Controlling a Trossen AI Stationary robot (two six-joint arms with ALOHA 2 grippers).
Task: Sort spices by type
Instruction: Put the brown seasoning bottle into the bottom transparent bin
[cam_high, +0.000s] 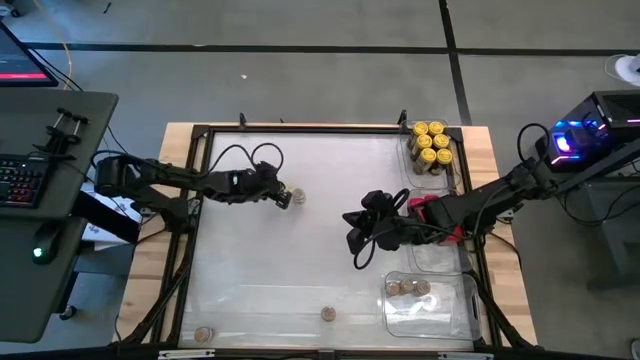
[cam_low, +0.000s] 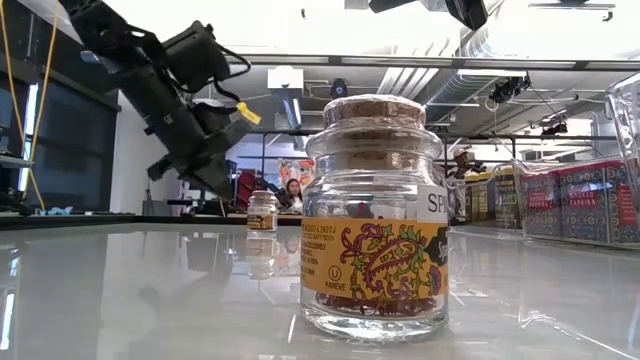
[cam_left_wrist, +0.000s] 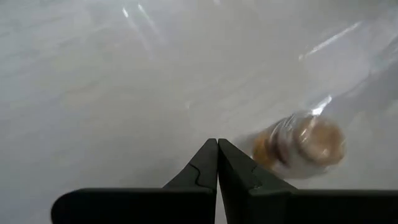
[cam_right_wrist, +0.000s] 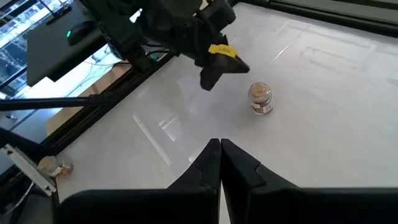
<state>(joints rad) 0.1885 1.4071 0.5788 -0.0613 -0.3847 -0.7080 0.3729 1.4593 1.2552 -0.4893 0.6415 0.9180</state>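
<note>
We take the cork-topped jar (cam_high: 296, 196) on the white table (cam_high: 300, 260) as our landmark. Our left gripper (cam_high: 284, 199) hangs just beside it, jaws pressed together and holding nothing. Our right gripper (cam_high: 357, 241) is well apart from that jar toward the trays, jaws likewise shut and empty. Further cork-topped jars: one (cam_high: 328, 314) near the table's front edge, one (cam_high: 204, 334) at its front left corner, several (cam_high: 408, 288) in a clear tray (cam_high: 465, 305). Yellow-lidded jars (cam_high: 431, 141) cluster at the far right corner; red tins (cam_high: 424, 206) sit under our right arm.
</note>
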